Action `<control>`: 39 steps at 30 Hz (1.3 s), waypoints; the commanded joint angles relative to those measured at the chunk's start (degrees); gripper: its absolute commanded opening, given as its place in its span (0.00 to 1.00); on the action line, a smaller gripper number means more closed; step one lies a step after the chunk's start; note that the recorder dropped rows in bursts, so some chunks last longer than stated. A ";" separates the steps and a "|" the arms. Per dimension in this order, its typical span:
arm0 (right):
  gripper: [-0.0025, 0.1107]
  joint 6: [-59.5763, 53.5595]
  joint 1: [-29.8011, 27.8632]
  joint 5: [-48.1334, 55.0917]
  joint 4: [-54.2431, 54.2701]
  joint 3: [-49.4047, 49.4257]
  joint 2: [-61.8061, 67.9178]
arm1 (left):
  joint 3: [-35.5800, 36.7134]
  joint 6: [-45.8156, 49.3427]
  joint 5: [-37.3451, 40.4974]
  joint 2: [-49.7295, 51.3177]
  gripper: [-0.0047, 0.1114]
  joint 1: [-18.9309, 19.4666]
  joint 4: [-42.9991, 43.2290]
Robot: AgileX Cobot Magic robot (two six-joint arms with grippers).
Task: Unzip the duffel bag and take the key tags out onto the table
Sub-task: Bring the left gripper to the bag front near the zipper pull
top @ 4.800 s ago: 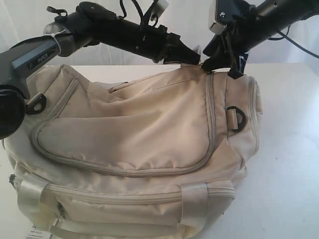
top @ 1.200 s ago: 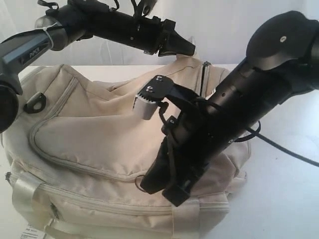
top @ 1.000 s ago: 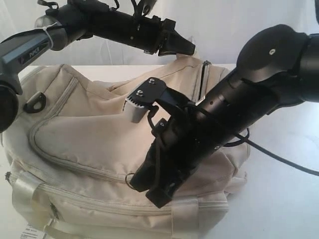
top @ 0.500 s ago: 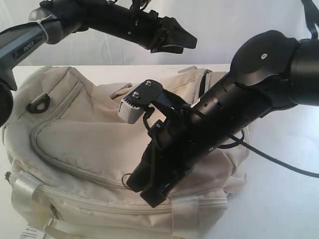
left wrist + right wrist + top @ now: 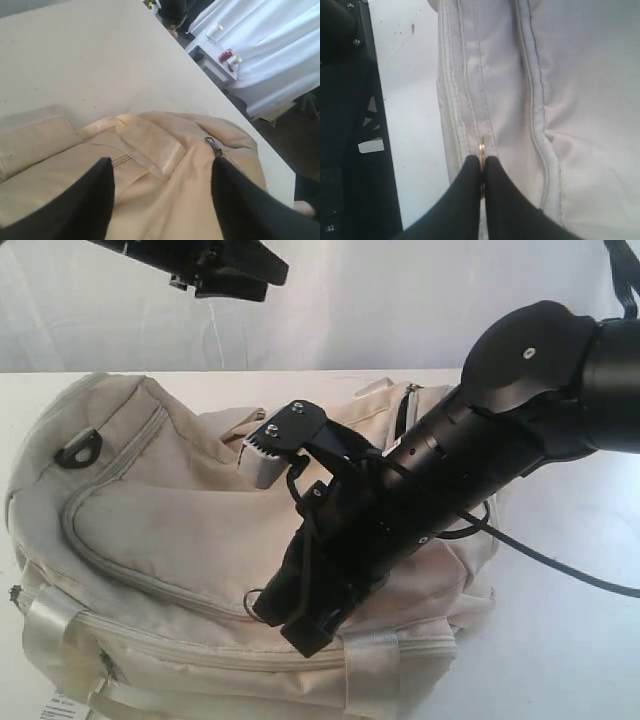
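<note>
The cream duffel bag (image 5: 170, 510) lies on the white table (image 5: 560, 640). My right arm reaches across it, and the right gripper (image 5: 268, 608) sits low at the front of the curved flap. In the right wrist view the right gripper (image 5: 482, 161) is shut on the thin brass zip pull (image 5: 481, 148). The left gripper (image 5: 250, 270) hangs open high above the bag's back, holding nothing. Under the open left gripper (image 5: 160, 167) lie a webbing handle (image 5: 150, 150) and a dark zip pull (image 5: 214, 146). The key tags are hidden.
A black D-ring (image 5: 80, 450) sits at the bag's left end, and shiny webbing handles (image 5: 55, 635) hang over its front. The right arm's cable (image 5: 560, 565) trails over the table. The table edge (image 5: 235, 110) runs close behind the bag, with white curtains beyond.
The left gripper has opened, let go of the bag's back top and risen up and left. The bag's top has sagged. The right gripper has drawn the zip pull from the back right corner down the right side and round to the front.
</note>
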 commanded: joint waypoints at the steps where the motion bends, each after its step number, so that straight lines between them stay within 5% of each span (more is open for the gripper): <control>1: 0.02 2.03 0.46 0.77 1.72 0.54 -0.02 | 6.09 -3.99 5.22 -8.45 0.56 -0.06 10.40; 5: 0.02 4.41 0.46 0.88 1.72 0.54 -0.12 | 16.93 -1.68 5.22 -16.30 0.56 -0.06 13.27; 15: 0.02 4.58 0.46 0.77 1.61 0.44 -0.12 | 67.76 22.40 5.22 -46.48 0.51 -0.06 11.00; 19: 0.02 6.26 0.46 0.77 1.61 0.44 -0.12 | 81.31 33.56 2.30 -53.33 0.49 -0.06 5.08; 25: 0.09 7.99 0.46 1.49 1.61 0.44 -0.12 | 91.13 60.18 -2.38 -54.94 0.49 -0.06 -6.32; 28: 0.40 9.07 0.46 2.32 1.46 0.18 -0.23 | 96.06 69.27 -5.25 -54.94 0.49 -0.06 -15.12; 30: 0.51 10.56 0.46 2.32 -1.38 -1.94 -0.97 | 97.17 75.18 -5.27 -54.94 0.49 -0.06 -18.18; 34: 0.52 20.75 0.46 2.17 -16.51 -9.68 -6.44 | 99.36 81.29 -8.73 -54.94 0.49 -0.55 -24.73; 36: 0.52 28.82 0.46 1.36 -27.29 -12.59 -9.79 | 99.25 81.29 -14.06 -54.94 0.49 -4.22 -25.00; 39: 0.52 40.80 0.46 0.93 -37.33 -13.27 -13.04 | 99.25 88.90 -30.90 -54.94 0.49 -14.68 -24.16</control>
